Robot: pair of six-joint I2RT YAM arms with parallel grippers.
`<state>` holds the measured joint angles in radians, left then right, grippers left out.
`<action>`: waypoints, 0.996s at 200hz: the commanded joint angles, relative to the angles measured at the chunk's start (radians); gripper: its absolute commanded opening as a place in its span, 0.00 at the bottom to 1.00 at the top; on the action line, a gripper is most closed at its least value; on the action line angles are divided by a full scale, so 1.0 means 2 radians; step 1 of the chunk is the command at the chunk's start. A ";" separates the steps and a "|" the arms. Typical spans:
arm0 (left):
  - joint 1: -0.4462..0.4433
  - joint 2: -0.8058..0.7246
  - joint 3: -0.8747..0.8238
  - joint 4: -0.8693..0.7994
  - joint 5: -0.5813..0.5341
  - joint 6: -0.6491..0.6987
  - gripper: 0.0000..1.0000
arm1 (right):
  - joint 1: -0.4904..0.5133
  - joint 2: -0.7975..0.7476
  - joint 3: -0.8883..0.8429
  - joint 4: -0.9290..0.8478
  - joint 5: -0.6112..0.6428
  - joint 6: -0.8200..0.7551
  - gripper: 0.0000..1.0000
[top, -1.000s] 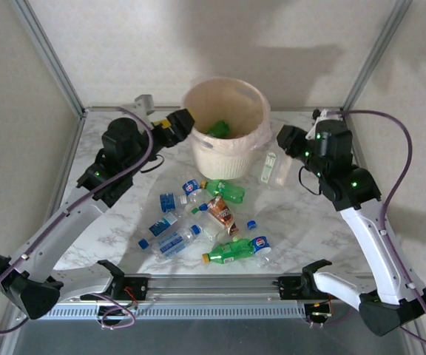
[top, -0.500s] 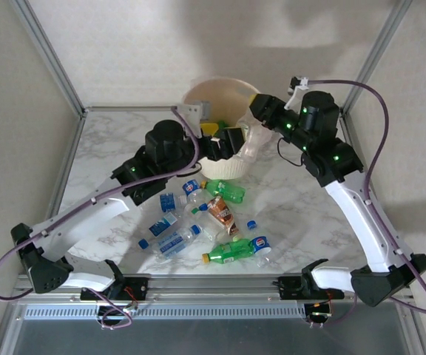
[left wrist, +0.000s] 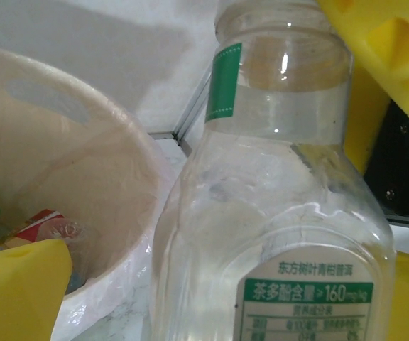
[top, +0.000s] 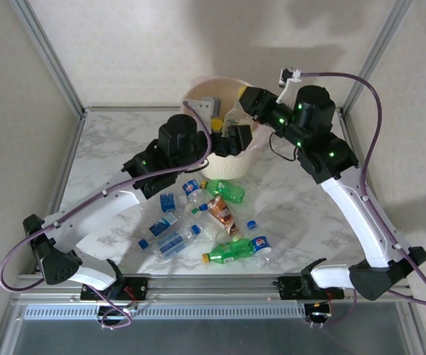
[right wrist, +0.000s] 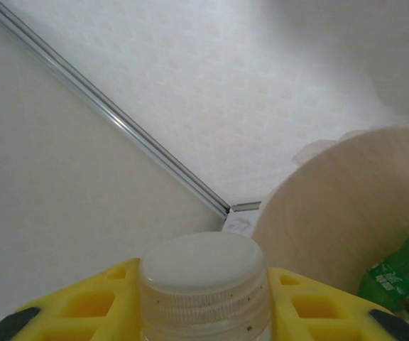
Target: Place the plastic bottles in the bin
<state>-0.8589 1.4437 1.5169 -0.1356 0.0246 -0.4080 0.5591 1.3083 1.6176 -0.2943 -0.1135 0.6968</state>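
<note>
My right gripper (top: 242,107) is above the near right rim of the cream-white bin (top: 196,92), shut on the white cap (right wrist: 203,284) of a clear bottle with a green label (left wrist: 275,199). My left gripper (top: 226,137) is close in front of the bin, open, and its yellow fingers (left wrist: 20,284) stand either side of that bottle's body. Inside the bin (right wrist: 346,206) lies a green bottle (right wrist: 396,277). On the table lie more plastic bottles: a green one (top: 224,191), a yellow-capped green one (top: 231,251), a brown-orange one (top: 220,211) and blue-labelled clear ones (top: 172,240).
A blue cap (top: 251,224) sits on one of the blue-labelled bottles. The bin's bag liner (left wrist: 119,284) hangs over its rim. Metal frame posts (top: 46,55) stand at the table's back corners, with walls close behind.
The right arm lifted the clear bottle from the table's right side to the bin rim. The left arm swung from the bin's left to its front, around the bottle's body.
</note>
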 commanded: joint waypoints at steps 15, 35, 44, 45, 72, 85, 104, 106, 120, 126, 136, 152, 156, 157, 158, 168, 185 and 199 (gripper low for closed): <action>-0.014 0.008 0.017 -0.013 -0.013 0.039 0.91 | 0.004 0.010 0.025 0.022 0.001 0.010 0.39; -0.015 0.011 0.018 -0.015 -0.022 0.047 0.83 | 0.005 0.015 0.028 0.022 0.001 0.013 0.39; -0.015 0.014 0.020 -0.017 -0.025 0.051 0.79 | 0.005 0.017 0.028 0.021 0.001 0.014 0.39; -0.015 0.014 0.020 -0.017 -0.025 0.051 0.78 | 0.005 0.017 0.028 0.021 0.001 0.014 0.39; -0.015 0.022 0.030 -0.020 -0.047 0.057 0.71 | 0.005 0.015 0.023 0.020 0.007 0.015 0.39; -0.015 0.022 0.032 -0.017 -0.058 0.058 0.68 | 0.005 0.013 0.020 0.018 0.014 0.014 0.39; -0.015 0.021 0.033 -0.009 -0.073 0.061 0.63 | 0.005 0.010 0.020 0.014 0.020 0.011 0.41; -0.015 0.020 0.033 -0.008 -0.074 0.061 0.63 | 0.005 0.011 0.020 0.014 0.021 0.011 0.41; -0.014 0.021 0.035 -0.002 -0.084 0.065 0.62 | 0.005 0.010 0.020 0.008 0.029 0.009 0.49; -0.013 0.023 0.037 -0.002 -0.087 0.067 0.62 | 0.005 0.010 0.022 0.004 0.037 0.007 0.56; -0.009 0.029 0.045 -0.004 -0.088 0.069 0.62 | 0.005 0.008 0.029 -0.010 0.056 0.001 0.74; 0.004 0.046 0.073 -0.016 -0.085 0.067 0.61 | 0.004 0.005 0.044 -0.044 0.105 -0.009 0.86; 0.008 0.052 0.081 -0.021 -0.085 0.066 0.61 | 0.003 0.003 0.048 -0.054 0.117 -0.010 0.88; 0.009 0.054 0.082 -0.022 -0.085 0.066 0.61 | 0.003 0.003 0.049 -0.056 0.121 -0.011 0.89; 0.010 0.055 0.085 -0.023 -0.085 0.066 0.61 | 0.003 0.002 0.049 -0.058 0.126 -0.011 0.89; 0.021 0.073 0.110 -0.036 -0.085 0.064 0.61 | -0.001 -0.004 0.053 -0.078 0.156 -0.014 0.93; 0.040 0.113 0.165 -0.064 -0.081 0.067 0.62 | -0.012 -0.018 0.046 -0.108 0.188 -0.017 0.94; 0.056 0.162 0.228 -0.103 -0.085 0.065 0.62 | -0.020 -0.033 0.027 -0.127 0.197 -0.017 0.94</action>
<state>-0.7971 1.6527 1.8088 -0.2207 -0.1215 -0.2905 0.5465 1.3056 1.6829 -0.4500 0.1577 0.6842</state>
